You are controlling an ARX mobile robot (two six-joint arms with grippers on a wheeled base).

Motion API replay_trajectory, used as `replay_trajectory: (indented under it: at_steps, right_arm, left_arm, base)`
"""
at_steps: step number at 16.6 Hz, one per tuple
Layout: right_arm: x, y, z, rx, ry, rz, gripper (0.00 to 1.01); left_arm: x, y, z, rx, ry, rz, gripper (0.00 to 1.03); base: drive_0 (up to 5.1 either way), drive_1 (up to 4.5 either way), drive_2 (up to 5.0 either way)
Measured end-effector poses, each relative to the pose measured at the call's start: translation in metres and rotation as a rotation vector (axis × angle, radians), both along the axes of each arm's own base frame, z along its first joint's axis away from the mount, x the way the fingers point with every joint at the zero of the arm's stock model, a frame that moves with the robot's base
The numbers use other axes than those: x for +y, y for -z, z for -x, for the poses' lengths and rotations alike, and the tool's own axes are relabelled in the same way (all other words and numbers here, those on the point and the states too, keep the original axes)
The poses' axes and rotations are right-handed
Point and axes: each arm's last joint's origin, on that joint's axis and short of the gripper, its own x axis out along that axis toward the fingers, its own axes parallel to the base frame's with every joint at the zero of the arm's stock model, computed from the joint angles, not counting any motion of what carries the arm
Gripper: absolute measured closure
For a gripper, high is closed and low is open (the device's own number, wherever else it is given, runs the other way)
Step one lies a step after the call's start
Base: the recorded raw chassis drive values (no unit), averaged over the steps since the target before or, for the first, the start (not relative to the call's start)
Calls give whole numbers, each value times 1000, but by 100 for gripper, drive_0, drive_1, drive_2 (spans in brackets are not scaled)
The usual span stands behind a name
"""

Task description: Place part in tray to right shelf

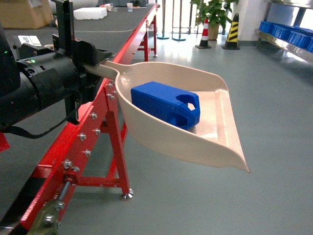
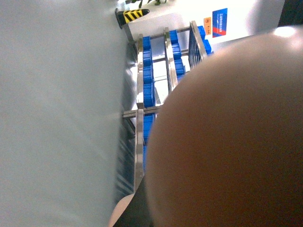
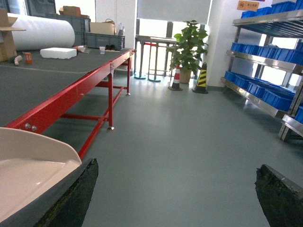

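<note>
The beige tray (image 1: 210,142) hangs in the air beside the red table, tilted down to the right. The blue part (image 1: 164,105) lies inside it, looped end toward the front lip. My left gripper (image 1: 95,62) is shut on the tray's handle. In the left wrist view the tray's underside (image 2: 227,142) fills the right side and hides the jaws. The right shelf (image 1: 286,36) with blue crates stands far right, also seen as the right shelf (image 3: 265,92). My right gripper (image 3: 175,198) is open over bare floor, just right of the tray's rim (image 3: 33,151).
A long red-framed table (image 1: 98,122) with a dark top runs along the left. Striped cones (image 1: 232,32) and a potted plant (image 1: 212,12) stand at the far end. Grey floor (image 1: 254,122) lies between table and shelf. Steel rack rails (image 2: 139,142) hold blue crates.
</note>
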Motion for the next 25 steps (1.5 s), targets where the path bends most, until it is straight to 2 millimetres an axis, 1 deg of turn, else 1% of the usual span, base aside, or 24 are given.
replay_trajectory:
  at_steps: [21, 23, 25]
  right_arm:
    - [0, 0, 0, 0, 0, 0, 3]
    - [0, -1, 0, -5, 0, -1, 3]
    - [0, 0, 0, -3, 4, -2, 3]
  left_arm:
    - [0, 0, 0, 0, 0, 2, 90]
    - [0, 0, 0, 2, -2, -1, 90]
    - [-7, 0, 2, -3, 36, 4, 90]
  base:
    - [496, -248, -240]
    - [0, 0, 0]
    - [0, 0, 0]
